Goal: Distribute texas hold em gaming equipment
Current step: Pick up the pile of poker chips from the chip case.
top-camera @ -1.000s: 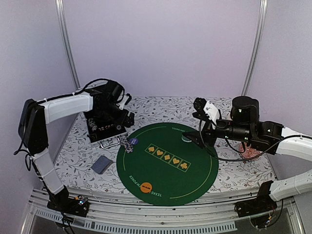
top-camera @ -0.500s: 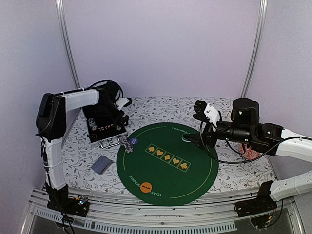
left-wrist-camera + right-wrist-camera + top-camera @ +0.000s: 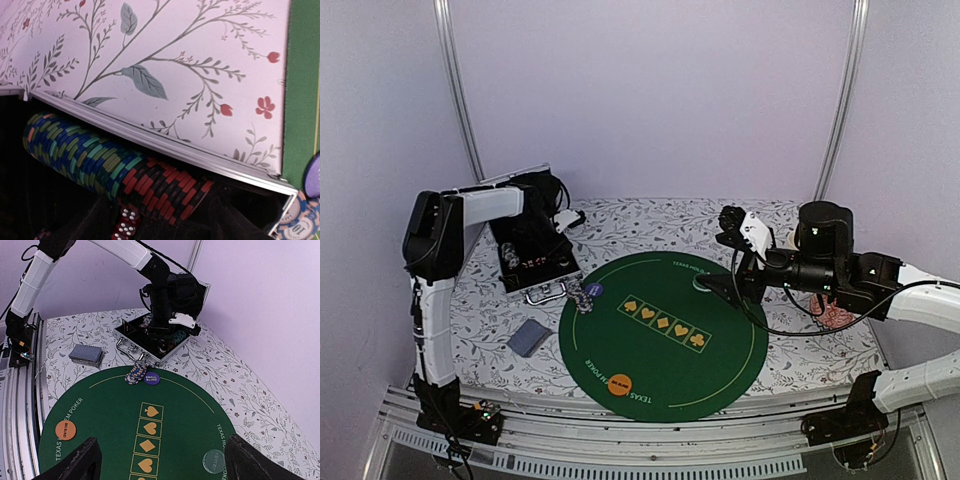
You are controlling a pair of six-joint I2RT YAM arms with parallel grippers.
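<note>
An open metal case (image 3: 534, 270) at the back left holds a row of poker chips lying on edge, blue-green ones (image 3: 75, 150) and red-black ones (image 3: 170, 187), with red dice (image 3: 125, 227) beside them. My left gripper (image 3: 547, 245) reaches down into the case over the red-black chips; its fingers merge with the dark lining. A short chip stack (image 3: 135, 374), a purple small-blind disc (image 3: 151, 378), an orange disc (image 3: 65, 430) and a clear disc (image 3: 214, 461) lie on the green mat (image 3: 660, 360). My right gripper (image 3: 161, 445) hovers open and empty over the mat near the clear disc (image 3: 703, 283).
A deck of blue-backed cards (image 3: 529, 336) lies on the flowered tablecloth left of the mat. The case lid stands up behind the left arm. A red patterned object (image 3: 835, 316) sits under the right arm at the table's right side.
The left arm's elbow has swung in towards the back and its gripper has sunk deeper into the case. The right arm has barely shifted.
</note>
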